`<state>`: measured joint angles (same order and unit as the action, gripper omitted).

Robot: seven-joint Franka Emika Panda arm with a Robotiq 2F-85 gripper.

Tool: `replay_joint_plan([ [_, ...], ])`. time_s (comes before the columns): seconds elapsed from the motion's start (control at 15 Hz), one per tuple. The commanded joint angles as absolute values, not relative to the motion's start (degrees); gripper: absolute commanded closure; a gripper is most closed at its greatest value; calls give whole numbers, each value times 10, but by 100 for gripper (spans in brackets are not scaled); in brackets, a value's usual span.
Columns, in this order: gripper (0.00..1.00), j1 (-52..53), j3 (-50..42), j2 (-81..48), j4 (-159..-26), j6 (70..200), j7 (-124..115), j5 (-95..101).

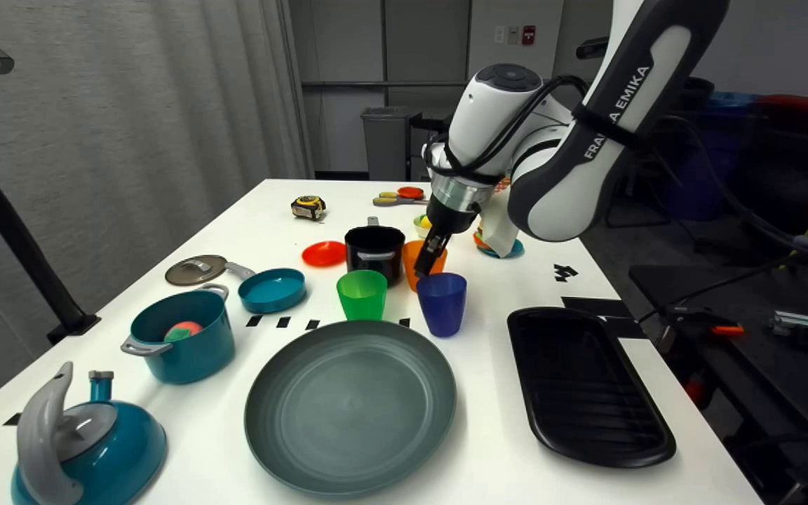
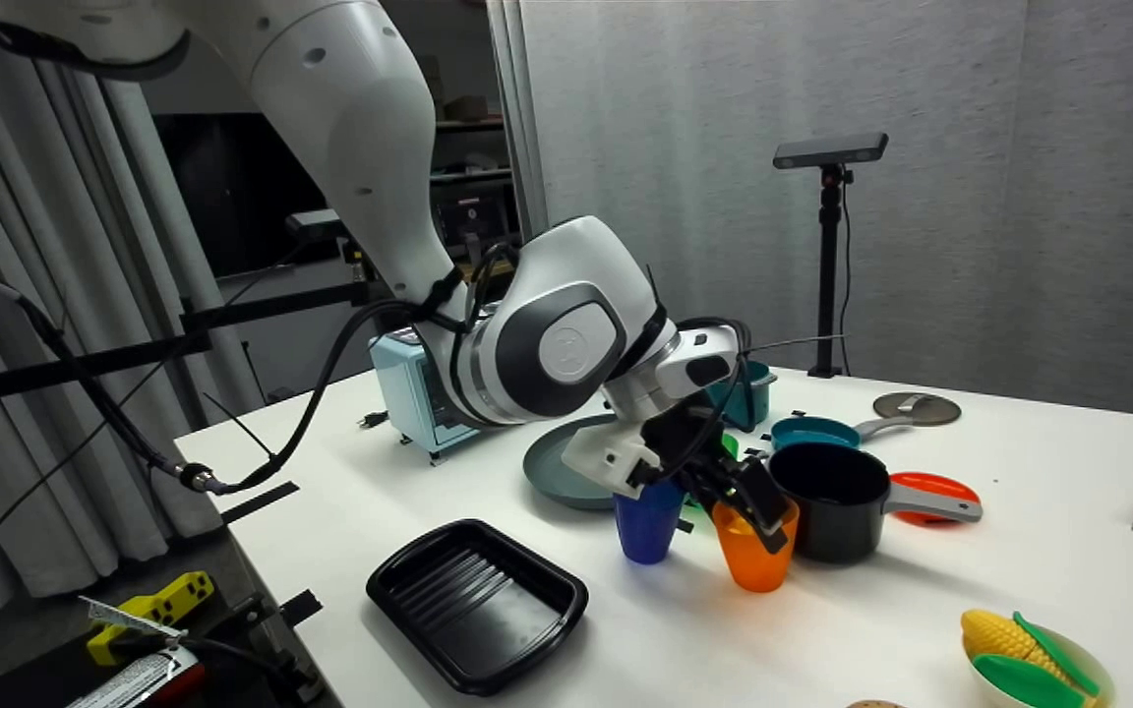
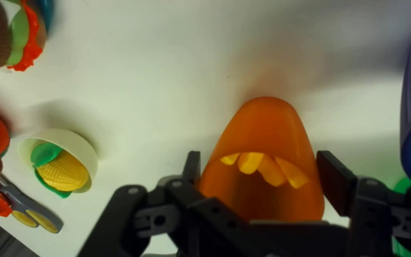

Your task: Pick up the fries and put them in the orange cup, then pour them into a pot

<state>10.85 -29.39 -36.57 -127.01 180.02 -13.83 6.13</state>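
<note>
White desk (image 1: 207, 435), grey curtain (image 1: 165, 126): the orange cup (image 3: 266, 128) stands well in from the desk's edges, fries (image 3: 270, 171) inside.
My gripper (image 3: 259, 162) straddles it, closed on its sides; probably light, slick, slightly yielding, so I'd keep holding gently below its rim.

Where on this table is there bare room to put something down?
The wrist view shows bare table between the toy burger, corn bowl and orange cup. In an exterior view, more lies between the tape measure and pot lid. It's crowded around that cup: the gripper, blue cup, green cup and black pot.
</note>
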Motion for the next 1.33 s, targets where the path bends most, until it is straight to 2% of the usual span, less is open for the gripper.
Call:
replay_joint_plan([
  [0.0,44,121,-307,-365,-1274,1807,-122,42],
  [0.8,44,139,-318,-257,-1275,1754,-123,49],
  [1.27,44,59,-231,-222,-1235,1659,-126,43],
])
